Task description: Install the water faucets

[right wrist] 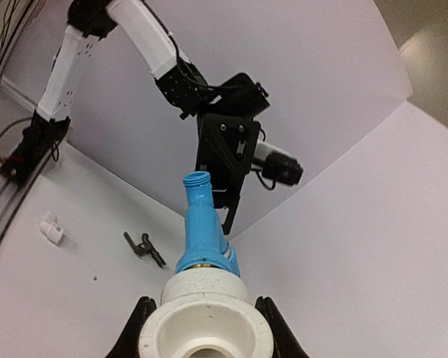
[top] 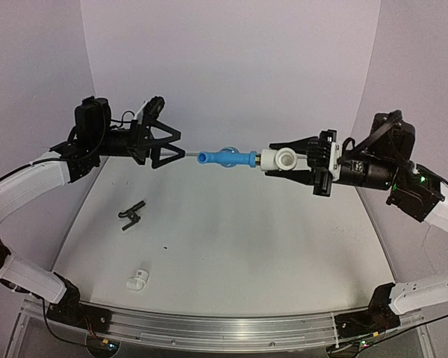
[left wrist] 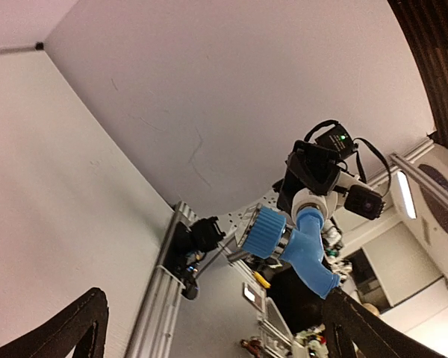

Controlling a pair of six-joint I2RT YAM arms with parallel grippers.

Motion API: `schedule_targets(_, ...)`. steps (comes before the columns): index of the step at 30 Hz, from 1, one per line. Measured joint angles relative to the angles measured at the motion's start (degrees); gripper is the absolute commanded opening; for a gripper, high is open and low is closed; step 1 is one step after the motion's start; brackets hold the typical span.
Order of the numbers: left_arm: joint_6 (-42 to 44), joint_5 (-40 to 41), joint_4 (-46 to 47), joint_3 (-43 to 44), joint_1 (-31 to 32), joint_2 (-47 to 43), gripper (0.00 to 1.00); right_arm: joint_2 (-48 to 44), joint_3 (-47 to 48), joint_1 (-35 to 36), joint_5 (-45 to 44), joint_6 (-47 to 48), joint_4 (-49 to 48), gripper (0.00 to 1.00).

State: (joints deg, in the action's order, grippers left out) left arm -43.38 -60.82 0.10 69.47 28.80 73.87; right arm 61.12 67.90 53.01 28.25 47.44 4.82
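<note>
Right gripper (top: 278, 159) clamps the fitting (top: 285, 158). The tap (top: 225, 159) is seated in it, held mid-air. Left gripper (top: 178, 145) stands wide, just clear of the tap. Risk: an off-centre grab could cock the tap or wrench the fitting loose.

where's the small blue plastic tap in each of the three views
top external: blue plastic tap in mid-air at centre, left of the white cylindrical pipe fitting
left wrist: tap right of centre, low
right wrist: tap at lower centre, rising from the fitting
shared landmark: the white fitting it joins

Blue tap (top: 225, 159) spanning mid-air, black tap (top: 132, 215), loose white fitting (top: 137, 280) (left) below
</note>
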Motion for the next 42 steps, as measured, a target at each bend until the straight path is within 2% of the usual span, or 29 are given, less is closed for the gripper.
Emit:
schedule_targets(1, -5.3, -2.9, 5.2, -1.7, 0.0, 1.9, 1.0, -1.1, -1.0, 0.0, 0.4, 5.7, 0.1, 0.0)
schedule_targets(6, -17.1, -9.9, 17.3, -4.0, 1.0, 5.6, 1.0, -2.1, -3.8, 0.0, 1.7, 21.6, 0.1, 0.0)
schedule_targets(10, -20.7, -13.0, 22.2, -4.1, 3.9, 5.8, 1.0, -1.4, -5.2, 0.0, 2.3, 31.8, 0.3, 0.0)
schedule_targets(18, -18.3, -14.5, 18.8, -3.3, 8.7, 8.6, 0.99, -0.4, -7.8, 0.3, 2.9, 40.7, -2.4, 0.0)
schedule_targets(21, -16.8, -14.3, 16.4, -2.6, 9.0, 9.9, 0.87, -0.3, -8.1, 1.0, 3.0, 42.2, -2.8, 0.0)
schedule_targets(28, -12.3, -15.1, 12.2, 0.7, 12.7, 10.9, 0.64, 0.9, -8.1, 1.2, 3.0, 39.3, -5.2, 0.0)
schedule_targets(30, -11.6, -15.3, 12.1, 0.9, 12.9, 10.9, 0.49, 0.9, -8.1, 1.2, 3.0, 38.0, -5.7, 0.0)
schedule_targets(33, -9.9, -15.5, 11.6, 1.1, 12.9, 10.9, 0.37, 0.9, -8.1, 1.5, 2.9, 34.3, -7.4, 0.0)
schedule_targets(37, -7.8, -15.3, 9.3, 1.5, 12.9, 10.8, 0.3, 1.2, -8.0, 1.7, 2.3, 26.3, -8.2, 0.0)
schedule_targets(42, -2.9, -13.3, 6.7, 1.5, 12.9, 9.1, 0.25, 1.6, -7.3, 1.7, 1.9, 11.5, -8.1, 0.0)
